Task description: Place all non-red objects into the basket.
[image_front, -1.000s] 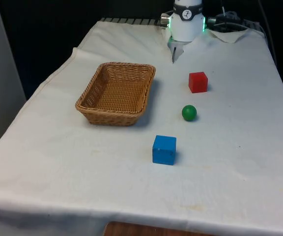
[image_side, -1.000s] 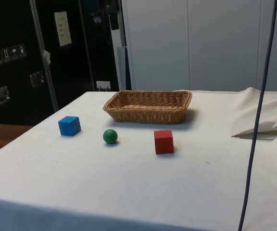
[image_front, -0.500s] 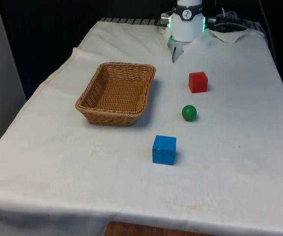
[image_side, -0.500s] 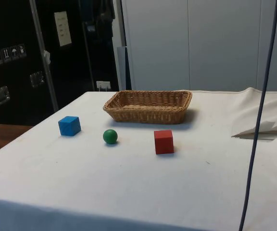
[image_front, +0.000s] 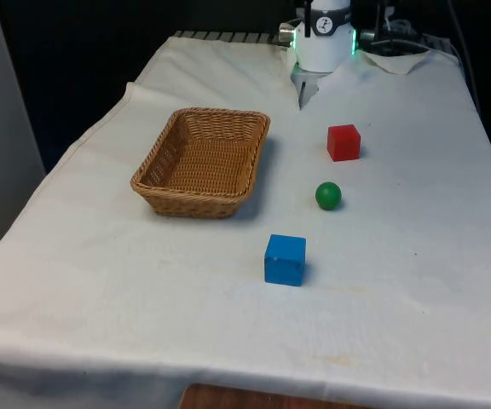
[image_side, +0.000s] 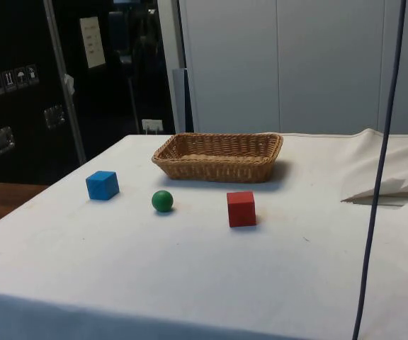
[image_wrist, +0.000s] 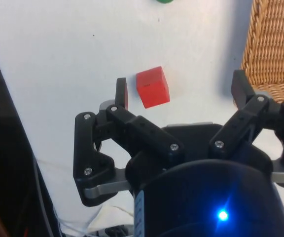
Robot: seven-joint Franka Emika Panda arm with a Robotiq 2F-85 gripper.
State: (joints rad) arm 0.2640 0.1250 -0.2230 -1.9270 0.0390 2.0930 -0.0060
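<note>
A blue cube (image_front: 285,259) (image_side: 102,185) lies nearest the table's front edge. Behind it a green ball (image_front: 328,195) (image_side: 162,200) rests on the cloth, and a red cube (image_front: 343,142) (image_side: 241,208) sits farthest back. To the front view's left of them stands an empty wicker basket (image_front: 190,203) (image_side: 218,168). In the wrist view my gripper (image_wrist: 181,91) is open high above the table, holding nothing. The red cube (image_wrist: 153,87) shows between its fingers far below. The basket (image_wrist: 272,54) lies beside one fingertip, and the green ball (image_wrist: 164,1) sits at the picture's edge.
White cloth covers the table (image_front: 101,281). It is bunched in folds (image_front: 399,60) at the far end by the robot's base (image_side: 388,188). A thin cable (image_side: 377,177) hangs in front of the side camera.
The cubes, ball and basket have not moved. In the front view the gripper at the far end has come down slightly.
</note>
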